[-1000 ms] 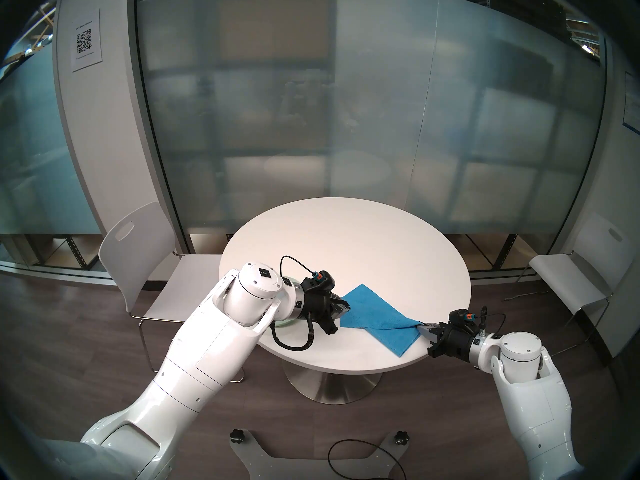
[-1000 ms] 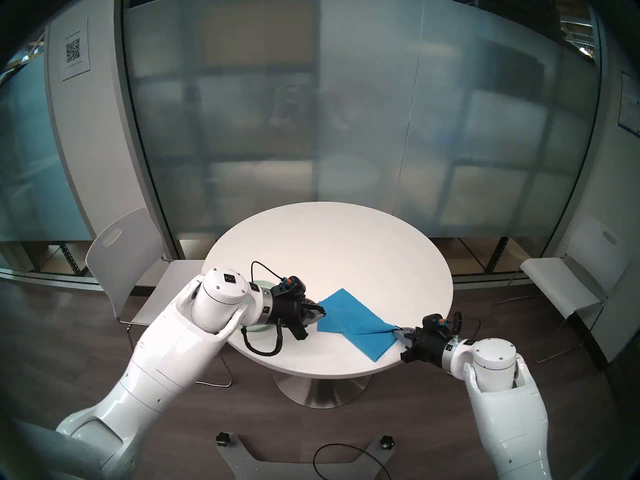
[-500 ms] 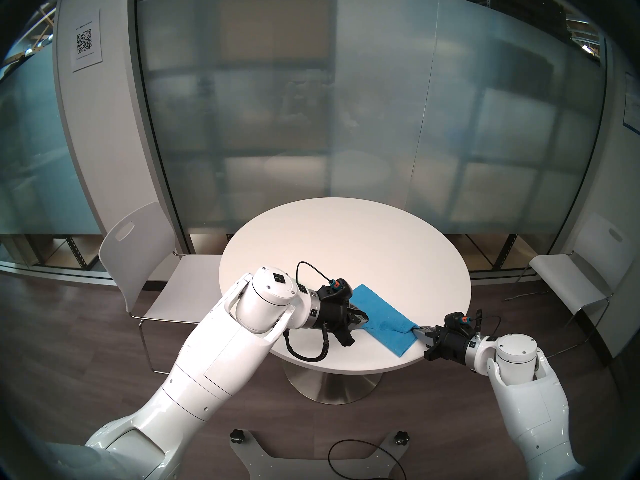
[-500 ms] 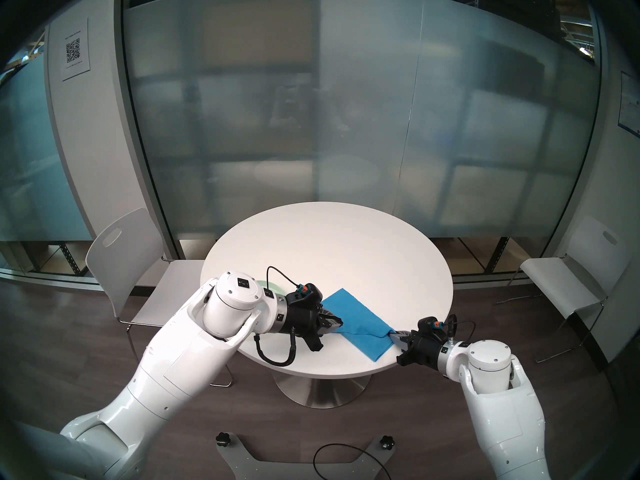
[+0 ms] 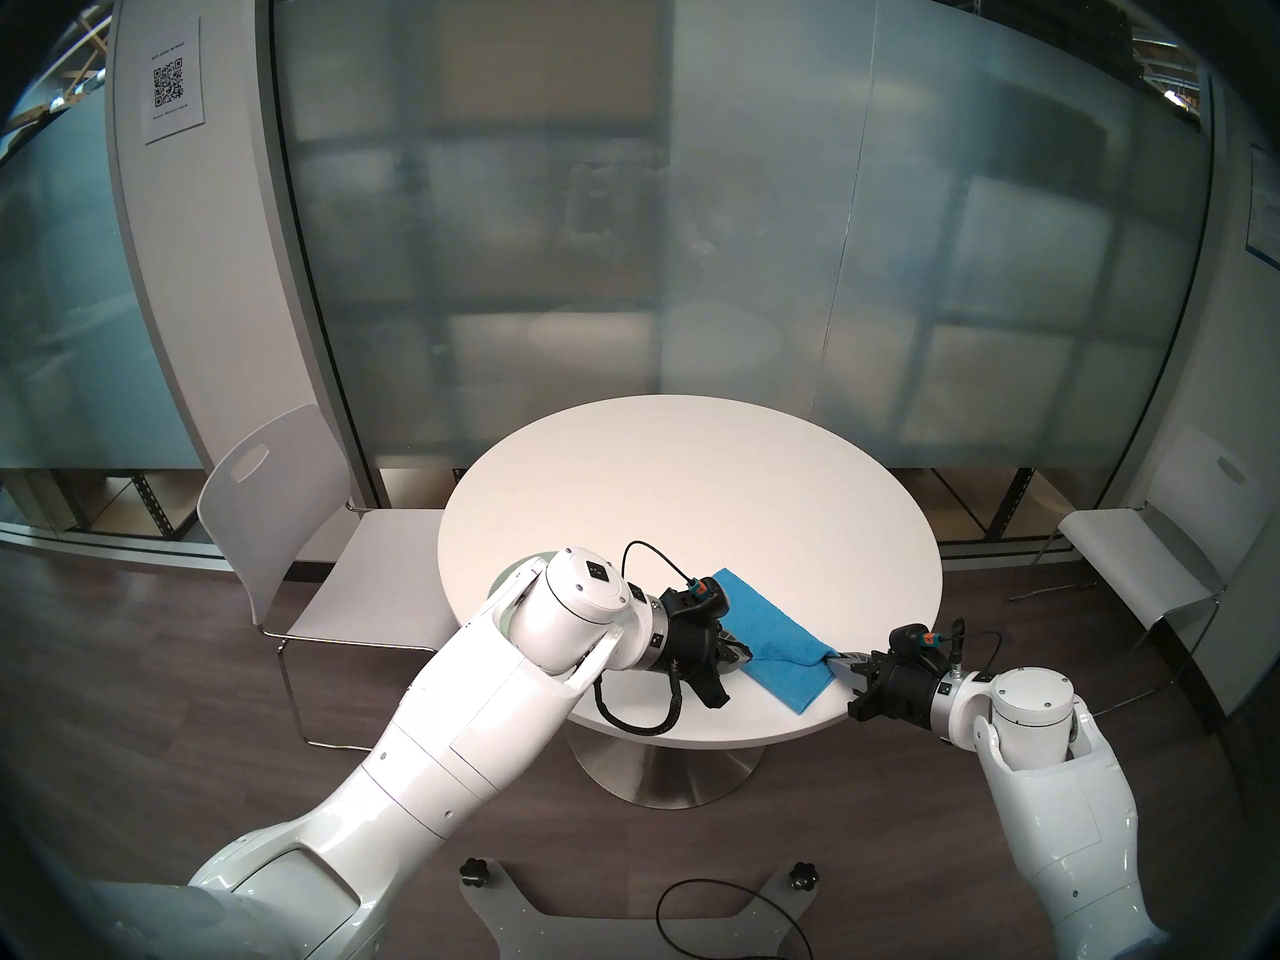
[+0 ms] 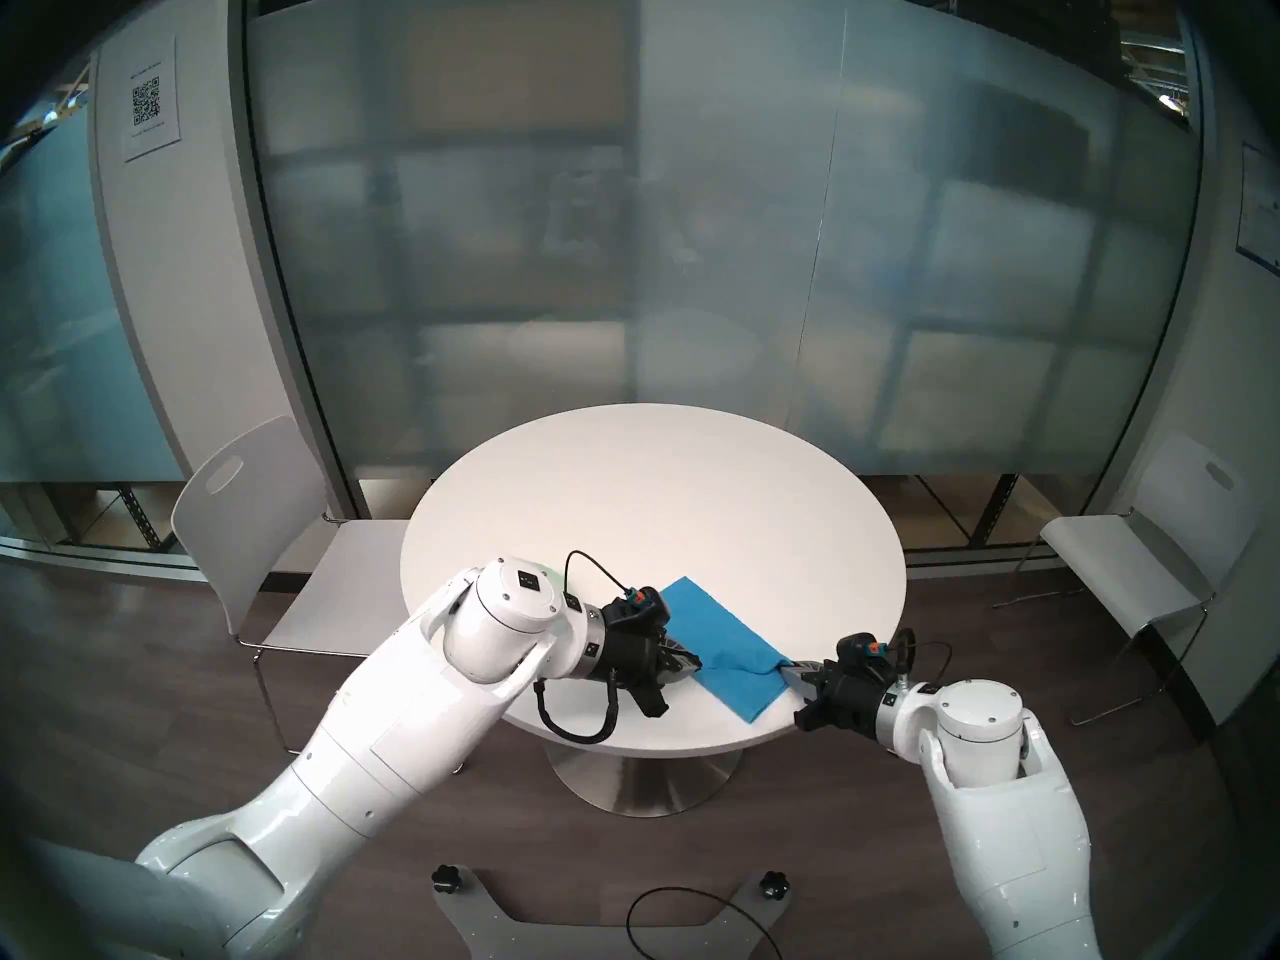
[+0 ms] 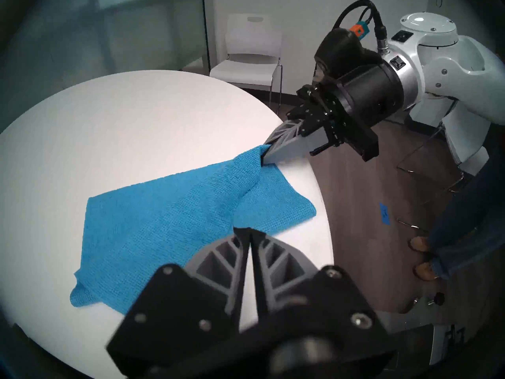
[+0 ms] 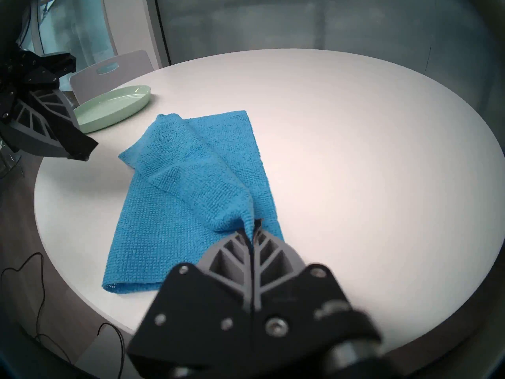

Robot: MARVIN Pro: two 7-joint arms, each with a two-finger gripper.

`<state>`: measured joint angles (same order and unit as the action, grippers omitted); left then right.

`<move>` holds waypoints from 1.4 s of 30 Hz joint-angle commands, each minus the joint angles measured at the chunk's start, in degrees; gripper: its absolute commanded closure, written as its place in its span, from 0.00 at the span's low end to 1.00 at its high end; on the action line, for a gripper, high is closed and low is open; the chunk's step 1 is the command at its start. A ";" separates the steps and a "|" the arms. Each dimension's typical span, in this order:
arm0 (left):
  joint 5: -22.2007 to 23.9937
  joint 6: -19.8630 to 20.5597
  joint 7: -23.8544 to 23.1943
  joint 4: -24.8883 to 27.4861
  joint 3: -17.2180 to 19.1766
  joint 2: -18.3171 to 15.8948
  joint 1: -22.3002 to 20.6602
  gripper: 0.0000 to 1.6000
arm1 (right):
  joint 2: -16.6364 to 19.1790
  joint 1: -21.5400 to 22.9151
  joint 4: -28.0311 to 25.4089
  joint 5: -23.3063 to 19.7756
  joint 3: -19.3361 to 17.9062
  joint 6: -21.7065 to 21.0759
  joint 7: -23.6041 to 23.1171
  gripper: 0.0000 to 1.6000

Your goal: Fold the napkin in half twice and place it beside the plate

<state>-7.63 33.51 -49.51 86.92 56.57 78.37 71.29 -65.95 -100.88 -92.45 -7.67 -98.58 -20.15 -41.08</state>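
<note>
just now the right gripper (image 8: pixel 250 228) is pinched onto a corner of the blue napkin (image 8: pixel 191 195) lying on the table (image 8: pixel 355 151), while the left gripper (image 7: pixel 247 235), closed, seemingly empty, sits at the napkin's near edge, the plate (image 8: pixel 114 107) behind it

Round white counter (image 5: pixel 692 480) on a metal pedestal; two white chairs, one at left (image 5: pixel 277 522), one at right (image 5: pixel 1170 564); frosted glass wall (image 5: pixel 623 245); QR-code sheet (image 5: pixel 172 79); dark wood-look floor (image 5: pixel 173 695); black cable (image 5: pixel 734 917).
</note>
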 commanded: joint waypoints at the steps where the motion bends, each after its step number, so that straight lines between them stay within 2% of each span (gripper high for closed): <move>1: 0.10 -1.00 0.34 -1.43 -0.34 2.78 -2.74 0.66 | -0.20 0.39 -1.44 -0.45 -0.31 -0.01 -0.07 1.00; 22: -0.21 -1.82 0.71 -3.24 -3.47 3.10 -2.87 0.66 | -0.09 0.07 -2.38 -0.33 -0.43 -0.49 -0.57 1.00; 42: -0.51 -3.21 3.35 -6.95 -5.11 3.63 -3.76 0.66 | -0.42 -0.96 -3.66 -0.18 -1.23 -0.92 -0.83 1.00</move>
<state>-8.08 30.86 -46.27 79.73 51.29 81.17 68.83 -66.05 -101.69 -94.56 -7.67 -99.68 -21.00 -42.11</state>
